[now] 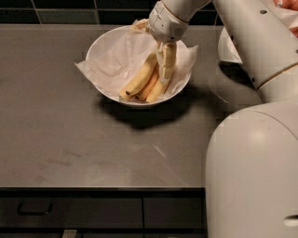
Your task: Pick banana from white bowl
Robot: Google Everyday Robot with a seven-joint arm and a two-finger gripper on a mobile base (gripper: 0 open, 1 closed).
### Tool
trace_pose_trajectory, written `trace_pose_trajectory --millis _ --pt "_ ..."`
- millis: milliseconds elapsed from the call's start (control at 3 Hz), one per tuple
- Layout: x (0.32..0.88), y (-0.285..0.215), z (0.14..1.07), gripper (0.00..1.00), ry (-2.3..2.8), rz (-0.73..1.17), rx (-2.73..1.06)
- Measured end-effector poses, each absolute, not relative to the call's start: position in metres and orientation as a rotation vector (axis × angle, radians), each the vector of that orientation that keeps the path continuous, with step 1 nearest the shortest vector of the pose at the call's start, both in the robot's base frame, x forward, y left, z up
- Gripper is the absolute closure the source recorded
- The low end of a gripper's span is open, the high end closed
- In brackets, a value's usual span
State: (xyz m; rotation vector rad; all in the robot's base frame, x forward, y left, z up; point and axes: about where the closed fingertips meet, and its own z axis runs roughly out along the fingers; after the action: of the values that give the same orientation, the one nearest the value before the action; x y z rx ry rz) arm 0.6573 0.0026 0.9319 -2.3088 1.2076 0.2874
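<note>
The white bowl sits toward the back of a grey counter, lined with crinkled white paper whose corners poke out over the rim on the left and right. Inside it, in the right half, lie three bananas side by side. The banana, the plumpest and brightest yellow, is the leftmost of them, running from the bowl's near wall up toward its middle. Two slimmer, more orange bananas lie against it on its right. The gripper points down into the bowl from the back rim and its tip is on or just above the upper ends of the bananas, overlapping the slimmer pair and just right of the plump one. It is wide open and holding nothing. The white robot arm slants from the bowl's back rim toward the upper right. It hides most of a second white bowl that stands just to the right of the lined one. The robot's large rounded body fills the space in front and to the right. Behind the bowl runs a dark tiled wall. In front, below the counter edge, are dark drawer fronts, one with a handle.
</note>
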Motion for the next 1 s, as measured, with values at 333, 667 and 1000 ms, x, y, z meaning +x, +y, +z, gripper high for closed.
trace_pose_trajectory --millis 333,667,1000 --pt "0.663 0.007 0.931 0.19 1.205 0.274 -2.291" --pt "0.667 0.013 0.921 0.32 1.202 0.302 -2.283" --pt "0.667 0.023 0.904 0.14 1.173 0.368 -2.297"
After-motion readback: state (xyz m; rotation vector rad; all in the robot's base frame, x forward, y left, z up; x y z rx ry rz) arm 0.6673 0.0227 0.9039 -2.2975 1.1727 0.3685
